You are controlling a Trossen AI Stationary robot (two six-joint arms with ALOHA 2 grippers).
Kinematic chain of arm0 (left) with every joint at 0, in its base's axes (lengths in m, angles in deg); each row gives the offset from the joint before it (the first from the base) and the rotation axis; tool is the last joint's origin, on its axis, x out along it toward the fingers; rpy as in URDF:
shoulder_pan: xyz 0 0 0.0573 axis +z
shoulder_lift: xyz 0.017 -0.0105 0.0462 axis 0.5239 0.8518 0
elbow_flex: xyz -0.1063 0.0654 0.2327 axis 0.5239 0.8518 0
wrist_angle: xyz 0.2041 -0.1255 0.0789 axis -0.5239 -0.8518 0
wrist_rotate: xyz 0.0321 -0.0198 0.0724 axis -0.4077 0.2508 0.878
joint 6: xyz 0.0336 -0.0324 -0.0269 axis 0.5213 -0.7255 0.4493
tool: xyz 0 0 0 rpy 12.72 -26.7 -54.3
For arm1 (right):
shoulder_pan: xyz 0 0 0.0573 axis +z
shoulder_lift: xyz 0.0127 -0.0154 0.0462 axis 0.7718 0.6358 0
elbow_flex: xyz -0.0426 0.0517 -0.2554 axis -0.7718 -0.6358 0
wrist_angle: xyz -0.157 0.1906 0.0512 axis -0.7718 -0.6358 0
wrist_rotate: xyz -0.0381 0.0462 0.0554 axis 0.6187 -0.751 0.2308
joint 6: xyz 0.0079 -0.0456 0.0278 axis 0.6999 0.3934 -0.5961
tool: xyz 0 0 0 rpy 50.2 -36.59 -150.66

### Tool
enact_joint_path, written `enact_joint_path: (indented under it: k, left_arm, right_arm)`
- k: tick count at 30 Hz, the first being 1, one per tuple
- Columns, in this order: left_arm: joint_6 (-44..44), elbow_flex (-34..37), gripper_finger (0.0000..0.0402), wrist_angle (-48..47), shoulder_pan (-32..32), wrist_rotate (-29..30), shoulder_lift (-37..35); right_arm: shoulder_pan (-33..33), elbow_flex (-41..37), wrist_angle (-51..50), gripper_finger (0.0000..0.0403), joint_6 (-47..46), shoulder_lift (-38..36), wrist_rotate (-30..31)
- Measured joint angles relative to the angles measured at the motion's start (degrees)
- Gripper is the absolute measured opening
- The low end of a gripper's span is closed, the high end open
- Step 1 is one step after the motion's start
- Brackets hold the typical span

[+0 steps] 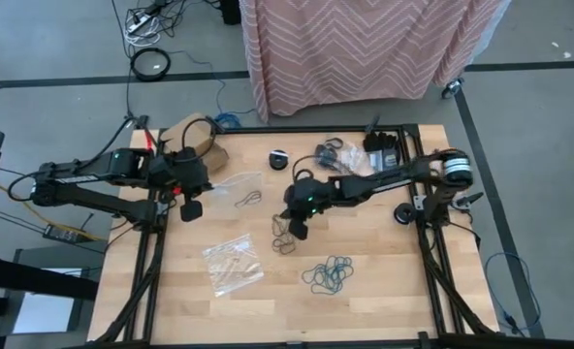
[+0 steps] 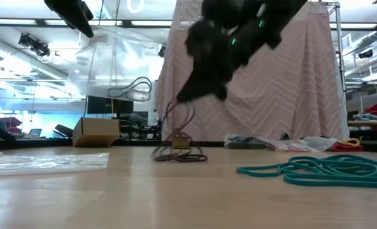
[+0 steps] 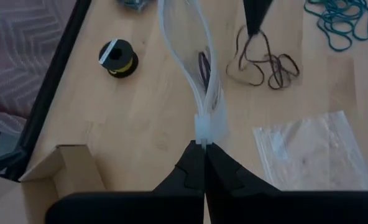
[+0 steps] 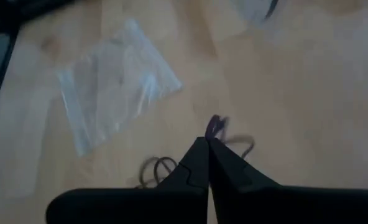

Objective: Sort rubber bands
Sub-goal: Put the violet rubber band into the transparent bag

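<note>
Brown bands (image 1: 284, 236) are lying in a tangle mid-table, and the right gripper (image 1: 298, 229) is reaching down on them from the right arm, which is stretching leftward across the table. Its fingers are pinching shut on a few brown loops, lifting them in the low view (image 2: 176, 121) above the heap. Teal bands (image 1: 328, 274) are lying near the front edge. The left gripper (image 3: 204, 149) is hanging over the table's left side, arm bent, fingers clamping shut on a clear bag (image 3: 196, 74) holding a dark band (image 3: 203, 65). Another bag (image 1: 233, 262) is lying flat beside the brown tangle.
</note>
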Motion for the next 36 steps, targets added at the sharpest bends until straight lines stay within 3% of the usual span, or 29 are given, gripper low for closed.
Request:
enact_joint_path:
  k: [10,18,26,31,36]
  left_arm:
    - [3.31,5.01,0.0,13.47,2.03,-2.66,0.99]
    - [4.43,8.0,0.0,18.84,3.73,-8.41,4.39]
    - [5.75,7.97,0.0,18.62,4.86,-10.41,4.81]
    - [5.75,7.96,0.0,18.66,4.87,-10.8,4.81]
    - [5.01,7.93,0.0,18.8,4.87,-11.47,4.79]
  right_arm:
    - [-0.02,-0.02,-5.13,0.0,-0.03,-20.18,8.79]
    - [0.34,0.04,-10.02,0.0,-2.33,-28.19,12.73]
    - [2.84,0.0,-33.31,0.0,-7.49,-24.75,10.18]
    - [3.78,0.0,-36.59,0.0008,-4.67,-19.67,8.4]
    - [3.78,0.0,-36.29,0.0062,0.65,-15.94,3.39]
